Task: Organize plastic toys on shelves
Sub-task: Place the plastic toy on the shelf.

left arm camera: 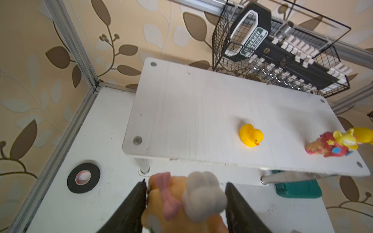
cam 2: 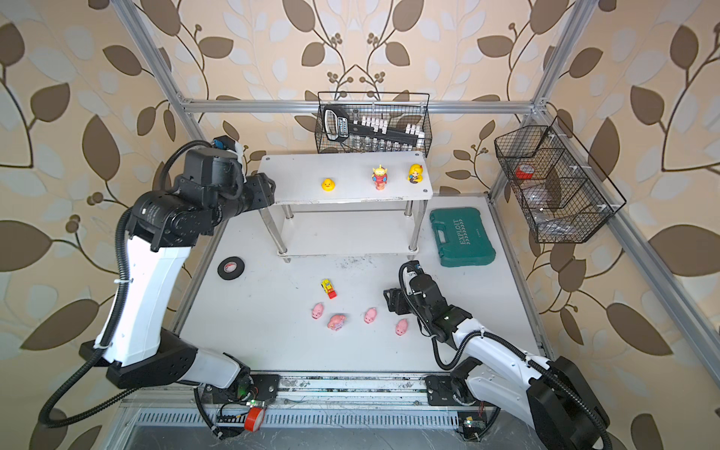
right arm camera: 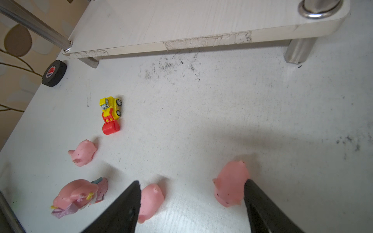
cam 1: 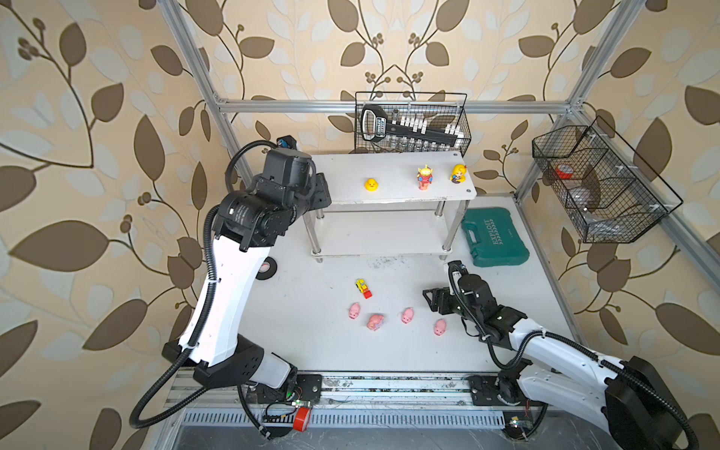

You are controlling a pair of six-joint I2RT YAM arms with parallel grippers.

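Shelves (left arm camera: 191, 113): white boards, faint wood-grain laminate, matt; lower front edge chipped, rough. Legs (right arm camera: 36, 26): chrome, mirror-glossy. Duck (left arm camera: 251, 135): smooth plastic, slight sheen. Vehicle (right arm camera: 110, 113): hard glossy plastic. Piglets (right arm camera: 83, 152): matt, rubbery-looking, speckled. Table (right arm camera: 222, 105): white, matt, scuffed w/ black marks. Tape roll (right arm camera: 54, 73): matt black. Tool case (cam 1: 495, 237): green plastic, matt.

3 toys (cam 1: 424, 177) atop rack (cam 1: 350, 167); pigs (cam 1: 407, 315), veh. (cam 1: 363, 288) on tbl (cam 1: 311, 343).

1. I see white shelves (cam 1: 389, 167) with chrome legs.
2. The duck (cam 1: 371, 184) and doll (cam 1: 458, 173) look yellow to me.
3. The alien (cam 1: 424, 177) has a yellow head and a red-blue body.
4. The vehicle (cam 1: 363, 288) is yellow with a red roller.
5. Pink piglets (cam 1: 354, 311) lie on my white desk (cam 1: 311, 331).
6. The orange animal (left arm camera: 181, 201) has a pink bow.
7. The wallpaper (cam 1: 97, 195) is beige with brown leaves, and the case (cam 1: 495, 237) is green.
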